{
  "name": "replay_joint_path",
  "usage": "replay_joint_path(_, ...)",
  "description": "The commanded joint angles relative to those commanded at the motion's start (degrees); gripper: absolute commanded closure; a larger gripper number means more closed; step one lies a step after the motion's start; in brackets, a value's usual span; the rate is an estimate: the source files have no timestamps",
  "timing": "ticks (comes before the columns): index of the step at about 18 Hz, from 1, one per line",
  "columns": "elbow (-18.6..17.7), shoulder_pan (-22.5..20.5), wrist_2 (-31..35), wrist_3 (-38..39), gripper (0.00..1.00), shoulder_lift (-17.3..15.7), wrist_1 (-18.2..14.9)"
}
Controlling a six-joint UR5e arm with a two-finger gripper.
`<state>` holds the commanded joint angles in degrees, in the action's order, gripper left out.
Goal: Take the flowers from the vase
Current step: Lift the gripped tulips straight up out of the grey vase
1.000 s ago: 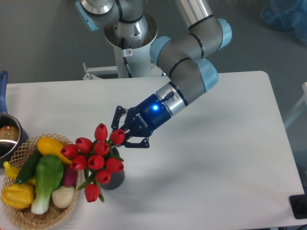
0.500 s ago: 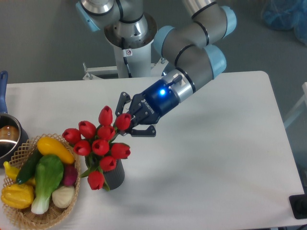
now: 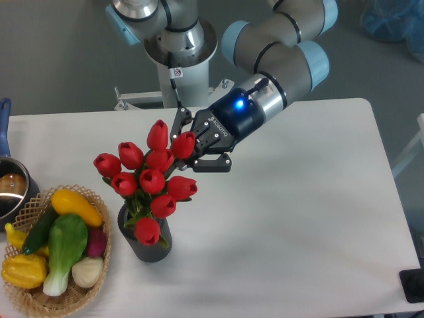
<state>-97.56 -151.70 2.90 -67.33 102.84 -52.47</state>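
My two-finger black gripper (image 3: 187,147) sits just above and left of the frame centre, at the end of my grey and pale-blue arm (image 3: 278,59), which enters from the upper right. A blue light glows on the wrist housing. The jaws are clamped on the stems behind the upper right bud of the bunch of red closed tulip buds on green stems (image 3: 151,180); one finger shows above that bud and one below it.

The bunch spreads from the gripper down toward the lower left. Its lowest buds and leaves hang at the round mouth of the short dark grey ribbed cylinder vase (image 3: 147,245), which stands upright on the white table (image 3: 298,218) in the lower left of the frame. Whether the stem ends are inside the vase cannot be determined.

Just left of the vase, at the lower left corner, stands a woven wicker basket (image 3: 40,301) holding yellow, green and white vegetables. A metal pot with a blue handle (image 3: 8,189) sits at the left edge.
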Motion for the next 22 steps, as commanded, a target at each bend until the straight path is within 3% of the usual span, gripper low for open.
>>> replay_joint_path(12,0.8,-0.2,-1.1,4.0,1.0,-1.1,-0.1)
replay_joint_path(22,6.4,-5.6,2.2,2.4,1.0,-0.2,0.2)
